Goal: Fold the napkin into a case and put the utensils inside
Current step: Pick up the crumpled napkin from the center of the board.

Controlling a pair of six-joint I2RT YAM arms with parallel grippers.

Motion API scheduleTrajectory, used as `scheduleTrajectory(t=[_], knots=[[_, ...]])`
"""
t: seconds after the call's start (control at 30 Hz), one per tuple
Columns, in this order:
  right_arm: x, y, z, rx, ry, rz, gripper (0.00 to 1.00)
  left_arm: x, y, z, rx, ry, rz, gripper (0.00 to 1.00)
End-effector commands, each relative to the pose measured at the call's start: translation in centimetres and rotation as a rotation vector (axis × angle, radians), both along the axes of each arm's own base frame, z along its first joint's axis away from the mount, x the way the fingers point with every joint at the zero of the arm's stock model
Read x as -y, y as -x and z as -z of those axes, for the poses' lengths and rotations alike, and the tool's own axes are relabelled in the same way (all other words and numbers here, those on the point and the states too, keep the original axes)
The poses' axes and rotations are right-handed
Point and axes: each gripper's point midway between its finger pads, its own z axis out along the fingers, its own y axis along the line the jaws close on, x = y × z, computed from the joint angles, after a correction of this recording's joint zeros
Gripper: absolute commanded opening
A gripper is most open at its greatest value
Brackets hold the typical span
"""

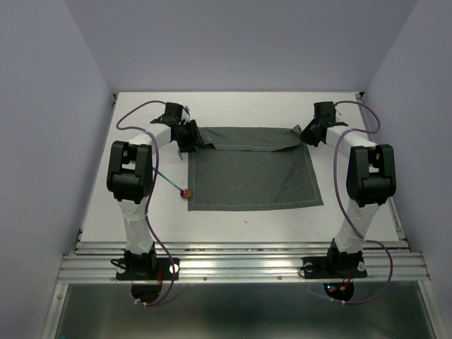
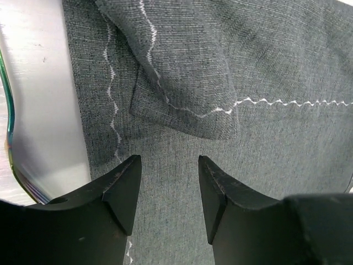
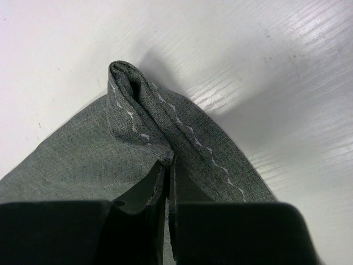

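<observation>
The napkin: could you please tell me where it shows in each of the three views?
Top external: the napkin lies at the centre, its far edge folded over.
Left wrist: it fills most of the frame, a folded corner above the open left gripper.
Right wrist: it runs from lower left to centre, its bunched corner pinched in the right gripper.
Shared landmark: the light stitched seam, visible in all three.

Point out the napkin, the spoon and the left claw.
napkin (image 1: 254, 180), top view, flat middle of the cloth.
spoon (image 1: 186, 192), top view, its red bowl.
left claw (image 2: 168, 165), left wrist view, midway between its open fingertips.
</observation>
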Motion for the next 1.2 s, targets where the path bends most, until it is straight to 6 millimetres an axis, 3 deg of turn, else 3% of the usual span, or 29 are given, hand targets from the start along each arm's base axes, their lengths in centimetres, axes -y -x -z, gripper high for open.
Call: scheduleTrajectory(t=[0.0, 0.53, 0.6, 0.7, 0.77, 0.8, 0.93, 1.07, 1.13, 1.17], knots=[[0.0, -1.0, -2.8, 0.083, -0.011, -0.006, 0.04, 1.0, -2.5, -3.4, 0.142, 0.043, -0.04, 0.57], [-0.2, -0.8, -2.3, 0.07, -0.015, -0.017, 0.04, 2.6, -5.5, -0.4, 0.107, 0.018, -0.018, 0.56], [-0.1, -0.8, -2.3, 0.07, -0.011, -0.014, 0.04, 2.6, -5.6, -0.4, 0.109, 0.004, -0.015, 0.5], [0.0, -0.8, -2.5, 0.074, -0.007, -0.012, 0.04, 2.4, -5.7, -0.4, 0.107, -0.017, -0.018, 0.22], [0.1, -0.7, -2.5, 0.074, -0.004, -0.011, 0.04, 2.3, -5.8, -1.0, 0.117, -0.023, -0.021, 0.11], [0.1, -0.7, -2.6, 0.076, -0.001, -0.012, 0.04, 2.3, -5.8, -1.2, 0.12, -0.025, -0.02, 0.01], [0.3, -0.7, -3.0, 0.085, 0.011, -0.007, 0.04, 2.1, -5.8, -2.7, 0.128, -0.047, -0.005, 0.0], [2.8, -1.3, -4.3, 0.11, 0.021, 0.036, 0.04, 2.2, -5.7, -5.3, 0.158, -0.05, 0.031, 0.0], [4.1, -1.6, -5.5, 0.134, 0.017, 0.058, 0.04, 2.1, -5.3, -6.3, 0.154, -0.059, 0.048, 0.0], [5.3, -2.1, -6.6, 0.157, 0.013, 0.078, 0.04, 2.3, -5.8, -7.8, 0.186, -0.056, 0.069, 0.0]])
